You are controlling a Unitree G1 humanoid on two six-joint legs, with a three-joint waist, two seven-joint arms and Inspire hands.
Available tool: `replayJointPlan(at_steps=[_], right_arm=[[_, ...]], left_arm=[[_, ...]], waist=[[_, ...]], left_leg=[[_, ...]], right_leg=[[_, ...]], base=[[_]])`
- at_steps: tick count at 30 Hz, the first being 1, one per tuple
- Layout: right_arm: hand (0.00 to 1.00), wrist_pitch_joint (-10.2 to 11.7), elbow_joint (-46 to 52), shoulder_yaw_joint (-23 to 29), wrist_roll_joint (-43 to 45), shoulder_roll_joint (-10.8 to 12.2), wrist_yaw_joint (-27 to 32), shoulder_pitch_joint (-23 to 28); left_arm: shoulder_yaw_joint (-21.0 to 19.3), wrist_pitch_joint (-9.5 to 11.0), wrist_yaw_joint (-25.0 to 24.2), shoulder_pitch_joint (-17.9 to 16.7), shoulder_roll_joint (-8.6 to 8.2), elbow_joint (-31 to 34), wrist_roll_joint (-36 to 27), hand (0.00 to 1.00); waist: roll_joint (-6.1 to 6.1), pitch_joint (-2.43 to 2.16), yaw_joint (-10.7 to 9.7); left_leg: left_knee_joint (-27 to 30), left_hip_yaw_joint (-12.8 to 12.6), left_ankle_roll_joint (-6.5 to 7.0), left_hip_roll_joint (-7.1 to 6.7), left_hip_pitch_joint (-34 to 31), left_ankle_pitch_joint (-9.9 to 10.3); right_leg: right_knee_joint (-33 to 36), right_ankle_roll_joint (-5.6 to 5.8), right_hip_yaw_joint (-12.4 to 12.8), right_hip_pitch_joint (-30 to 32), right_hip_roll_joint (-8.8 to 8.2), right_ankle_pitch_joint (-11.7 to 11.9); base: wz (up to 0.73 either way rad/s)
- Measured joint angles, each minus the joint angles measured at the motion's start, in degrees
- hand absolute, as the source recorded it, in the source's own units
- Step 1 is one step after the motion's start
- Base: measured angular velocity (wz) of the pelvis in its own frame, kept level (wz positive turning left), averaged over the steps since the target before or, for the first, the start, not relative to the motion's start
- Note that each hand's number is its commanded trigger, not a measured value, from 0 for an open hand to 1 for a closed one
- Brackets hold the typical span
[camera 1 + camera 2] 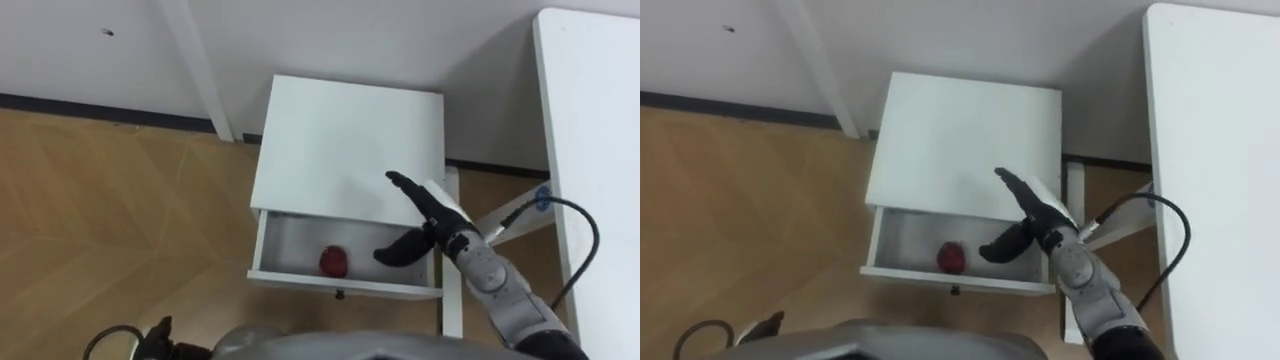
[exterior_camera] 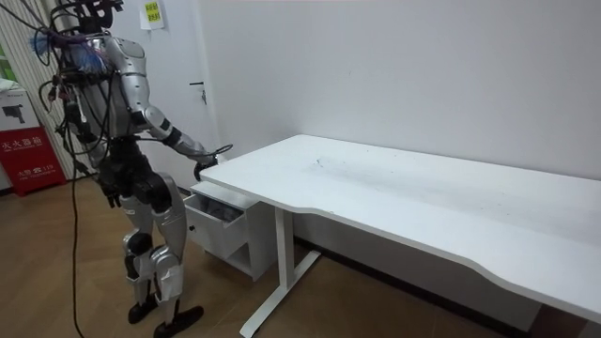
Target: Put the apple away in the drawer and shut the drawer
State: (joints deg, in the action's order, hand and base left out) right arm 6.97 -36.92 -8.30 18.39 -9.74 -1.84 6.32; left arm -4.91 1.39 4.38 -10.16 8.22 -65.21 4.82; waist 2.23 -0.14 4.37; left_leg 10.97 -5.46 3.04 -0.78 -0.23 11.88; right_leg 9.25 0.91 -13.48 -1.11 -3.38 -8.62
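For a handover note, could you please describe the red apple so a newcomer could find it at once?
Left of the long white desk, a small white cabinet stands against the wall with its drawer pulled open. In that drawer lies the small round red apple, left of the robot's open right hand. It alone is red, and alone in the drawer.

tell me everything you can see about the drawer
The drawer is white and looks like painted board, with a shallow pale inside and a small dark knob at the middle of its front. It stands pulled out at the top of a low white cabinet beside the desk. A red apple lies inside, near the middle. The right robot hand is open over its right end; whether it touches the drawer cannot be told.
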Motion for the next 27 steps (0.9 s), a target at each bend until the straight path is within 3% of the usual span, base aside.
replayJointPlan(at_steps=[3, 4, 5, 6, 7, 8, 9, 10, 11, 12, 13, 15, 16, 17, 18, 19, 20, 21, 22, 23, 27], right_arm=[[0.0, -0.5, -8.3, 8.2, -3.4, 0.2, 3.1, -0.5], [0.0, -0.7, -10.0, 11.8, -5.1, 0.1, 4.9, 0.0], [0.0, -0.6, -11.3, 14.6, -7.5, 0.0, 6.2, 0.8], [0.0, -0.6, -12.1, 15.8, -8.8, -0.3, 6.8, 1.2], [0.0, -0.7, -12.5, 17.5, -9.4, -0.8, 7.9, 1.5], [0.0, 0.0, -12.4, 18.5, -10.6, -0.5, 8.2, 0.8], [0.0, 0.5, -12.5, 18.5, -12.2, -0.6, 8.2, 0.8], [0.0, 1.8, -14.6, 18.5, -15.2, -1.4, 8.2, 0.9], [0.0, 1.7, -17.0, 18.3, -18.4, -2.1, 8.4, 0.8], [0.0, 1.6, -18.0, 17.9, -19.8, -2.4, 8.6, 0.9], [0.0, 0.9, -19.3, 16.3, -21.8, -2.8, 8.8, 1.2], [0.0, -0.4, -21.0, 14.7, -23.5, -2.7, 8.5, 1.8], [0.0, -1.4, -22.9, 14.1, -24.4, -2.5, 8.2, 1.9], [0.0, -2.0, -23.7, 14.1, -24.6, -2.3, 8.0, 1.9], [0.0, -2.8, -25.2, 14.1, -24.7, -2.0, 7.3, 2.1], [0.0, -3.4, -25.7, 14.1, -24.8, -1.8, 6.5, 2.7], [0.0, -3.4, -25.9, 14.1, -25.0, -1.6, 6.2, 3.0], [0.0, -3.3, -27.2, 14.0, -25.5, -1.3, 5.6, 2.6], [0.0, -3.3, -29.1, 14.0, -26.0, -1.1, 5.0, 1.9], [0.0, -3.4, -30.8, 14.0, -26.1, -0.9, 4.1, 1.3], [0.0, -3.3, -32.9, 14.0, -26.2, -0.5, 2.3, 0.6]], left_arm=[[-1.5, 0.2, 0.1, 0.3, -0.91, -1.5, -1.0, 0.0], [-1.9, 0.4, 0.2, 0.5, -0.85, -2.2, -0.9, 0.0], [-2.0, 0.4, 0.4, 1.0, -0.22, -2.5, -1.0, 0.0], [-2.0, 0.4, 0.5, 1.1, -0.07, -3.0, -1.0, 0.0], [-2.1, 0.5, 0.5, 1.1, 0.04, -3.8, -0.8, 0.0], [-2.2, 0.3, 0.4, 1.5, 1.11, -4.6, -0.7, 0.0], [-2.2, 0.1, 0.5, 2.0, 1.7, -5.3, -0.7, 0.0], [-2.1, -0.6, 0.5, 2.9, 2.39, -6.1, -0.8, 0.0], [-2.1, -1.0, 0.6, 3.3, 2.56, -6.1, -0.8, 0.0], [-2.2, -1.2, 0.5, 3.3, 2.58, -5.9, -0.7, 0.0], [-2.1, -1.7, 0.4, 2.9, 2.69, -5.4, -0.6, 0.0], [-2.0, -2.4, 0.4, 1.0, 2.65, -4.4, -0.1, 0.0], [-1.9, -2.6, 0.3, -0.1, 2.61, -3.6, -0.2, 0.0], [-1.8, -2.7, 0.2, -0.9, 2.62, -3.1, -0.2, 0.0], [-1.7, -3.2, 0.1, -2.2, 2.61, -2.1, -0.2, 0.0], [-1.7, -3.7, 0.0, -2.7, 2.58, -1.2, -0.2, 0.0], [-1.7, -3.8, 0.1, -2.7, 2.62, -1.1, -0.2, 0.0], [-1.8, -3.9, 0.4, -2.7, 2.6, -0.6, -0.4, 0.0], [-1.8, -3.9, 0.6, -2.4, 2.54, -0.2, -0.4, 0.0], [-1.9, -3.8, 1.3, -2.1, 2.61, 0.2, -0.6, 0.0], [-2.2, -3.7, 1.8, -1.9, 2.55, 0.2, -0.7, 0.0]], waist=[[-1.54, 0.12, -2.0], [-1.98, 0.36, -3.0], [-1.3, 0.58, -4.5], [-1.45, 0.54, -4.9], [-2.92, 0.64, -5.1], [-3.61, 1.02, -5.7], [-4.16, 1.04, -6.0], [-5.73, 1.18, -6.5], [-7.15, 1.2, -6.4], [-7.63, 1.12, -6.3], [-7.6, 1.37, -6.3], [-6.8, 1.4, -6.9], [-6.31, 1.29, -7.2], [-5.92, 1.21, -7.3], [-4.77, 1.22, -7.1], [-4.09, 0.64, -6.3], [-3.77, 0.54, -5.7], [-2.7, 0.58, -4.6], [-1.99, 0.41, -3.9], [-1.3, 0.29, -3.9], [0.22, -0.01, -4.0]], left_leg=[[1.6, -0.9, 0.98, -0.66, -0.2, 0.5], [1.8, -1.0, 1.72, -1.14, 0.0, 1.0], [3.7, -1.2, 2.88, -2.03, -0.3, 1.7], [5.1, -1.3, 3.32, -2.21, -0.3, 2.2], [8.3, -2.0, 4.14, -1.11, -1.3, 4.0], [11.5, -2.4, 4.64, -0.24, -2.8, 5.6], [13.1, -2.3, 4.72, 0.49, -3.6, 6.2], [15.0, -2.1, 4.73, 2.4, -4.8, 6.8], [15.5, -2.2, 4.67, 4.09, -5.4, 6.9], [15.4, -2.3, 4.59, 4.47, -5.4, 6.9], [15.4, -2.3, 4.54, 4.54, -5.2, 6.8], [15.3, -2.2, 4.83, 3.42, -4.7, 7.0], [15.3, -2.0, 5.0, 2.36, -4.4, 7.4], [15.3, -1.8, 5.07, 1.83, -4.3, 7.5], [14.7, -1.8, 5.37, 0.73, -4.2, 7.4], [13.9, -1.9, 5.62, 0.1, -4.1, 7.0], [13.3, -2.1, 5.63, -0.2, -3.9, 6.8], [11.7, -2.4, 5.41, -0.94, -3.3, 6.3], [9.8, -2.7, 5.05, -1.06, -2.5, 5.5], [8.0, -2.7, 4.67, -1.13, -1.5, 5.0], [5.2, -2.7, 3.42, -0.91, 1.0, 4.3]], right_leg=[[11.4, 1.91, -0.2, 4.4, -1.75, -1.4], [23.2, 2.13, -0.2, 9.7, -3.53, -1.5], [36.2, 1.89, 1.1, 16.3, -6.44, 1.2], [41.7, 1.86, 2.6, 19.6, -7.25, 4.6], [50.4, 2.62, 5.5, 26.0, -6.78, 13.7], [64.9, 1.56, 8.0, 33.3, -5.64, 14.0], [73.2, 0.9, 8.4, 36.5, -5.21, 11.9], [85.3, 0.33, 8.2, 42.0, -3.35, 8.5], [90.8, 0.15, 8.0, 45.4, -2.03, 6.3], [91.4, 0.27, 8.3, 46.2, -1.62, 5.4], [89.1, 0.84, 9.1, 46.0, -1.83, 4.3], [75.6, 1.61, 10.4, 40.0, -2.99, 3.7], [62.2, 2.34, 10.1, 33.6, -3.85, 3.4], [55.6, 2.43, 9.9, 30.1, -4.39, 3.4], [43.6, 2.77, 9.3, 23.5, -4.87, 3.2], [32.8, 3.34, 8.5, 17.6, -4.62, 2.6], [28.3, 3.42, 8.2, 14.9, -4.44, 2.4], [20.0, 4.12, 6.9, 10.4, -4.4, 0.7], [13.4, 4.18, 6.1, 7.0, -4.09, 0.5], [9.0, 4.06, 5.4, 4.7, -3.43, 0.6], [2.2, 4.16, 4.6, -0.3, -2.31, 0.7]], base=[[0.08], [0.18], [0.2], [-0.05], [-0.49], [-0.48], [-0.25], [0.05], [0.0], [-0.07], [0.0], [0.1], [0.16], [0.18], [0.09], [0.0], [-0.13], [-0.18], [-0.12], [-0.05], [-0.02]])
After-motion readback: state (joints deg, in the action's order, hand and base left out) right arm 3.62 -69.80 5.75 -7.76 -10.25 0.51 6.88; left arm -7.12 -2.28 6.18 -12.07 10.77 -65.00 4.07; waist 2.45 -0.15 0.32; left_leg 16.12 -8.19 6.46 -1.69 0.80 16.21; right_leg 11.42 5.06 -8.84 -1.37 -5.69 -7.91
